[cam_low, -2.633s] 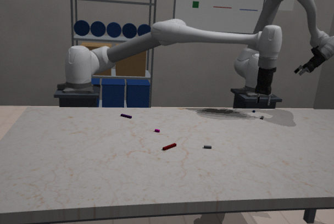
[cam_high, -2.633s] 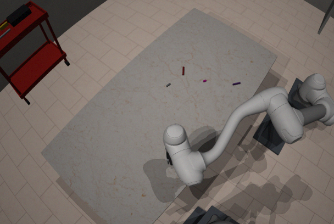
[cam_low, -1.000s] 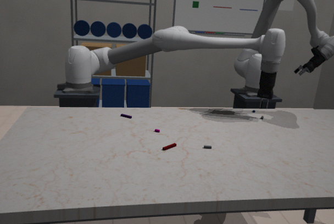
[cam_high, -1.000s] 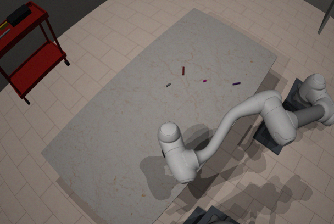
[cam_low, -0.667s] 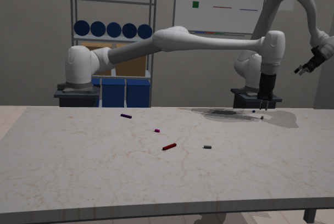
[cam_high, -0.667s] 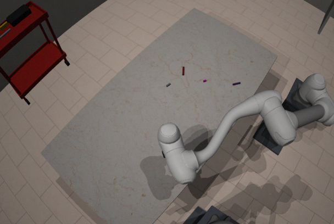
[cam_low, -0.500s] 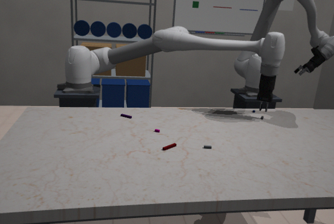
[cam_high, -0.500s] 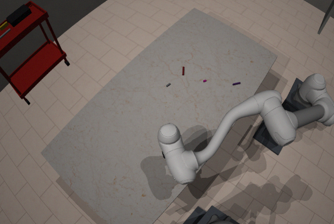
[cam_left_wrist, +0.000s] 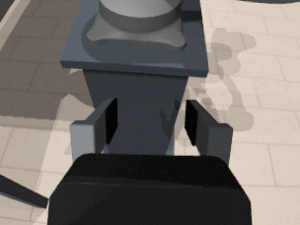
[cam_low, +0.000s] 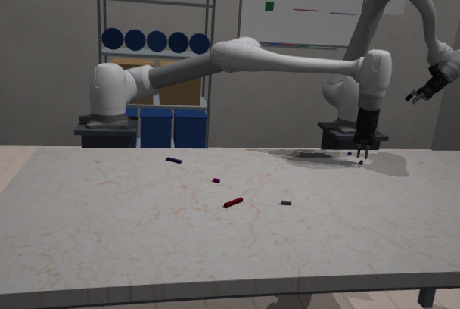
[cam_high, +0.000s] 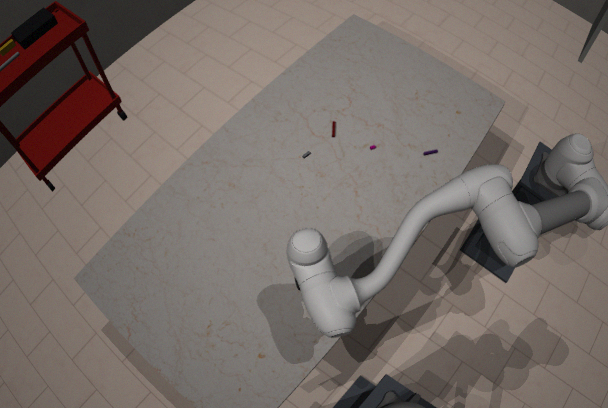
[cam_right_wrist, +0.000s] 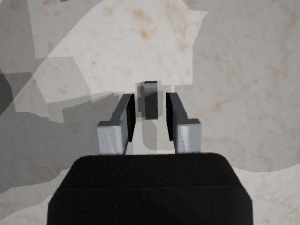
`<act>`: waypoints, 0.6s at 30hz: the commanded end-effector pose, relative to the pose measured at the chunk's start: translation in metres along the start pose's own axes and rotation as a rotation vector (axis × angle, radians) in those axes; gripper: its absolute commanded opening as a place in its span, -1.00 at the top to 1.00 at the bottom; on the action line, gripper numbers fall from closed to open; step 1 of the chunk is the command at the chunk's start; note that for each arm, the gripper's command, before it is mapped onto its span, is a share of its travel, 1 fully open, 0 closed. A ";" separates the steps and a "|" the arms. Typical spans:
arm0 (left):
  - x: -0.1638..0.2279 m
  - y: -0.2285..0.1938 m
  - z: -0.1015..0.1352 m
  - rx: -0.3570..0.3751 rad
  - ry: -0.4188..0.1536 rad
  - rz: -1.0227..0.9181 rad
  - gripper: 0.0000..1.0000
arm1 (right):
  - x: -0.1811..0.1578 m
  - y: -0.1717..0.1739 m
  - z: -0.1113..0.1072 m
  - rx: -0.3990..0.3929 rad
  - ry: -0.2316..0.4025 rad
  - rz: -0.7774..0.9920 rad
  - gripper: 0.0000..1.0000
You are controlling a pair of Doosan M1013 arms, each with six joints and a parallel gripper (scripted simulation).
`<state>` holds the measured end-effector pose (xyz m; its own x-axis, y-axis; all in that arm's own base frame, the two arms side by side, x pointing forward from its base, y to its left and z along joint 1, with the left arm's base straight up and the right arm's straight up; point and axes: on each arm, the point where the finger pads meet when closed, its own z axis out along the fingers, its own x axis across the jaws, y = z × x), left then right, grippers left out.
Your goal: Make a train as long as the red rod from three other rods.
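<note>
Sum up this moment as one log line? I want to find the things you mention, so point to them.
right jaws [cam_low: 362,157]: open, above dark grey rod [cam_low: 361,162] [cam_right_wrist: 151,102] | left jaws [cam_low: 410,99]: open | train: unbuilt
</note>
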<state>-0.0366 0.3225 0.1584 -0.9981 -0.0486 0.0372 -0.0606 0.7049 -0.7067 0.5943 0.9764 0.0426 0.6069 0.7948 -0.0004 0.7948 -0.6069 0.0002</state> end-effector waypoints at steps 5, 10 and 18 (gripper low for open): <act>0.000 0.000 0.000 -0.001 0.000 0.000 -1.00 | 0.001 0.000 0.004 0.001 0.003 0.000 -0.07; 0.000 0.000 0.000 -0.001 0.000 0.000 -1.00 | 0.001 0.000 0.005 0.001 0.003 0.000 -0.07; 0.000 0.000 0.000 -0.001 0.000 0.000 -1.00 | 0.001 0.000 0.005 0.001 0.003 0.000 -0.07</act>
<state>-0.0366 0.3225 0.1584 -0.9981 -0.0486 0.0372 -0.0606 0.7049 -0.7067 0.5945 0.9767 0.0351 0.6069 0.7948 -0.0003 0.7948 -0.6069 0.0002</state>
